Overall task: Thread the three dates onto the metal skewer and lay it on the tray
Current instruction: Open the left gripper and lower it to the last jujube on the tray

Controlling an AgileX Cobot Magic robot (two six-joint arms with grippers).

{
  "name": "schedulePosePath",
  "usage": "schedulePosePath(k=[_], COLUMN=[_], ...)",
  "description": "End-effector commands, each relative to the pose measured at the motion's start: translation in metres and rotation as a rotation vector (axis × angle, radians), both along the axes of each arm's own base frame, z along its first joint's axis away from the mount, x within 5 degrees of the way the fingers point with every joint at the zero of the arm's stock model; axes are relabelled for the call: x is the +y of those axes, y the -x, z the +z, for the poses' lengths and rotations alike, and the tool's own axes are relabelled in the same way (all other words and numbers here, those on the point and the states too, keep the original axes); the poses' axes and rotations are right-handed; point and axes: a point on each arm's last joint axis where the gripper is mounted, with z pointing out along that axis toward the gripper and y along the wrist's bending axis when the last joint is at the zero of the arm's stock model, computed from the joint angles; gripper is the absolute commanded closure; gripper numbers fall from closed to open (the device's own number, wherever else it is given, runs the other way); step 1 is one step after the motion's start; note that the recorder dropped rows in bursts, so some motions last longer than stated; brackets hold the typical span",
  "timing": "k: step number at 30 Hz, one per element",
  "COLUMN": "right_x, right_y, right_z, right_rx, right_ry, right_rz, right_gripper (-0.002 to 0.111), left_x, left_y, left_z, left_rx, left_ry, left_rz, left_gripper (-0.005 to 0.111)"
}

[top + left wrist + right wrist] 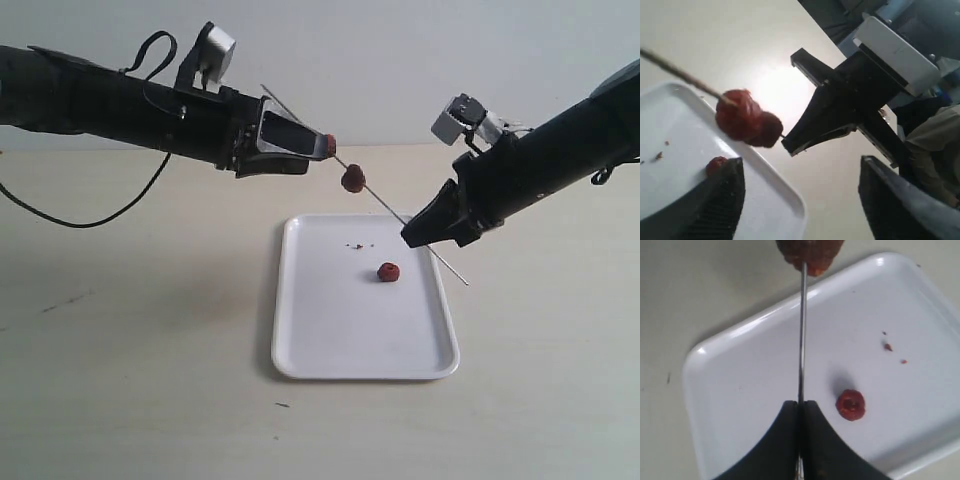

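The metal skewer (pixel 390 210) slants in the air above the white tray (pixel 300 330), and my right gripper (pixel 412 238) is shut on its lower part. Two dates are threaded on it: one (pixel 353 178) at mid-rod, another (pixel 330 143) higher up at the tips of my left gripper (pixel 322 150). In the left wrist view these two dates (pixel 742 120) sit side by side ahead of my open left gripper (pixel 800 195), touched by neither finger. The remaining date (pixel 388 271) lies loose on the tray. The right wrist view shows the skewer (pixel 802 330) pinched in my right gripper (pixel 801 407), with that loose date (pixel 850 404) beside it.
Small red crumbs (pixel 358 245) lie on the tray near its far end. A black cable (pixel 90 215) hangs from the left arm to the beige table (pixel 140 350). The right arm (pixel 850 100) fills the space beyond the skewer in the left wrist view.
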Motion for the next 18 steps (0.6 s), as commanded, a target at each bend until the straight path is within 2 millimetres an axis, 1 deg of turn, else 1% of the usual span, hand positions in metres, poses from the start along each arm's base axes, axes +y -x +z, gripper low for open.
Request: schedulePosePath(k=[1, 4, 7, 9, 11, 14, 17, 18], right_x=[-0.007, -0.015, -0.026, -0.032, -0.038, -0.040, -0.045, -0.047], right_y=[-0.008, -0.015, -0.019, -0.018, -0.015, -0.009, -0.009, -0.009], right_z=[0.001, 0.003, 0.010, 0.017, 0.024, 0.033, 0.031, 0.029], right_rx=[0.001, -0.005, -0.002, 0.012, 0.022, 0.014, 0.032, 0.032], right_ry=[0.022, 0.044, 0.041, 0.019, 0.007, 0.030, 0.081, 0.100], right_rz=[-0.148, -0.281, -0.423, -0.474, -0.480, -0.449, -0.482, -0.500], right_gripper=[0.108, 0.108, 0.108, 0.108, 0.108, 0.108, 0.108, 0.108], left_x=[0.004, 0.004, -0.002, -0.007, -0.014, -0.031, -0.055, -0.066], left_y=[-0.007, -0.007, -0.003, 0.000, 0.003, 0.009, 0.018, 0.024], left_z=[0.003, 0.000, -0.004, -0.009, -0.015, -0.024, -0.031, -0.033], left_rx=[-0.045, -0.059, -0.081, -0.107, -0.129, -0.164, -0.201, -0.231], left_ry=[-0.037, -0.069, -0.123, -0.185, -0.260, -0.399, -0.517, -0.557], left_rz=[0.067, 0.070, 0.032, 0.013, 0.008, 0.023, 0.063, 0.068], left_gripper=[0.042, 0.042, 0.042, 0.042, 0.042, 0.042, 0.042, 0.042])
